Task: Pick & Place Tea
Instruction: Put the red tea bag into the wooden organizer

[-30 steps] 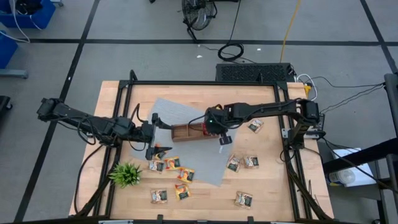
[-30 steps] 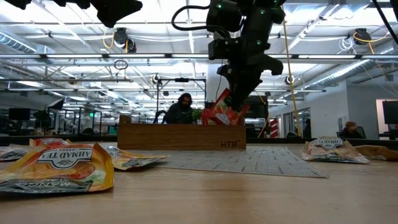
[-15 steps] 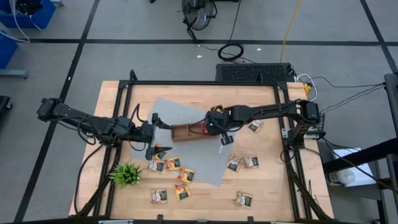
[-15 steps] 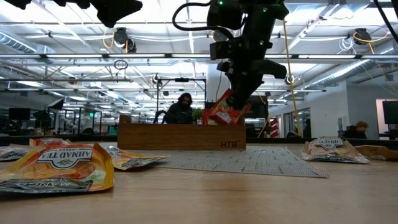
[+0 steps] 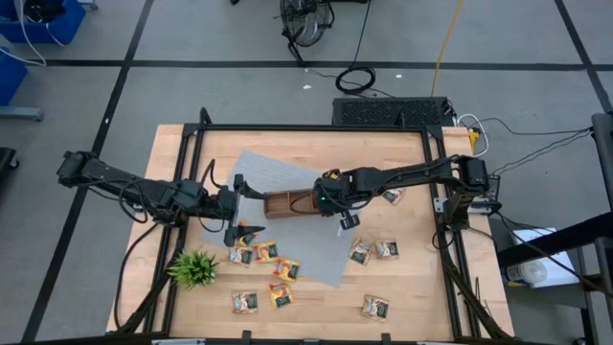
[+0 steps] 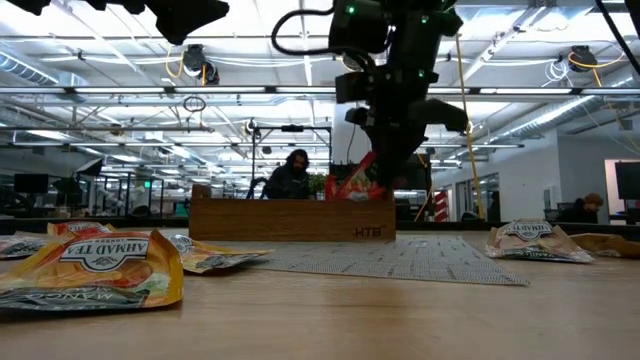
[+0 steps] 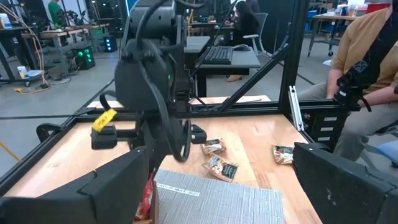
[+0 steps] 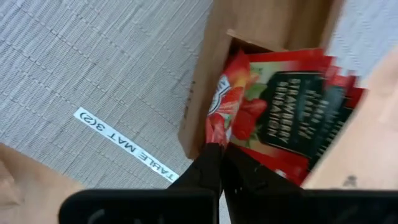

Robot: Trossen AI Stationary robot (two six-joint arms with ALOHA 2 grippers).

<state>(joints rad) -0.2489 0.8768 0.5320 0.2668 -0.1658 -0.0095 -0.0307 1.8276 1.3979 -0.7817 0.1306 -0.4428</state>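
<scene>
The brown wooden tray (image 5: 287,203) lies on a grey mat (image 5: 287,240) at mid table. My right gripper (image 6: 385,168) hangs over the tray's right end, shut on a red tea sachet (image 6: 352,186). More red sachets (image 8: 292,118) stand leaning in a row in that end compartment. My left gripper (image 5: 238,206) stands level at the tray's left end, open, holding nothing. Several loose sachets (image 5: 268,261) lie flat on the mat and the wood near the front. My right gripper pinches the red sachet at its upper edge (image 8: 214,132) between its two fingers. The fingers slant steeply down, coming from the table's right side. The sachet hangs tilted below them, its lower part inside the tray's right compartment, hidden behind the tray wall (image 6: 290,220) in the low view.
A small green plant (image 5: 194,268) stands at the front left. More sachets lie at the right (image 5: 374,250), near the right arm (image 5: 393,195) and at the front (image 5: 374,307). A black frame rings the table. People sit in the room beyond.
My right gripper has gone a little toward the table's front edge and down, staying shut on the red sachet. The sachet has sunk lower into the tray's right compartment.
</scene>
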